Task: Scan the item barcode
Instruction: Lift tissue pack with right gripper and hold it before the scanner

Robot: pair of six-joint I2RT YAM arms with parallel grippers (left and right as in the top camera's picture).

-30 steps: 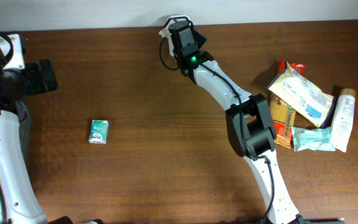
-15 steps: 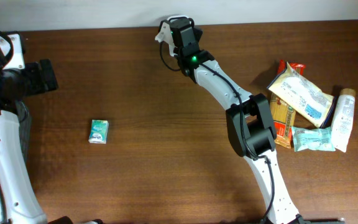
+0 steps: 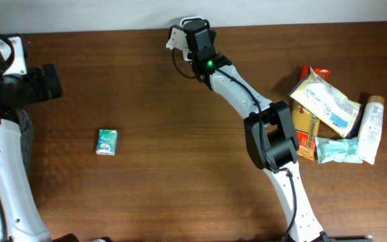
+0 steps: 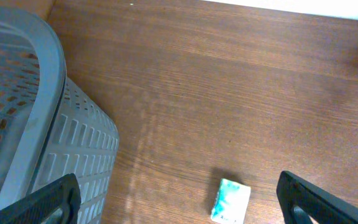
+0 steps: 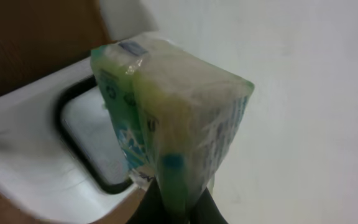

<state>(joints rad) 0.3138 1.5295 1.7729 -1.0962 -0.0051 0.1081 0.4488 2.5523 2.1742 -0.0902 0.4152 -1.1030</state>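
green-and-white wrapped packet [image 5: 173, 118] held upright before white scanner [image 5: 33, 155].

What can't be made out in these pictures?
Barcode on the held packet: right wrist view, print blurred; none readable.
Basket contents: left wrist view, cut off by the edge and blurred.
Small packet label: overhead view, too small.
Lower items in the grocery pile: overhead view, covered by upper ones.

Overhead, the wooden table [image 3: 146, 101] is evenly, softly lit and sharp, with faint shadows. A pale sheen streaks the wood beside the grey basket [image 4: 73, 155] in the left wrist view. In the right wrist view, the close wrapped packet [image 5: 173, 118] looks slightly blurred against a bright wall [image 5: 303, 93].
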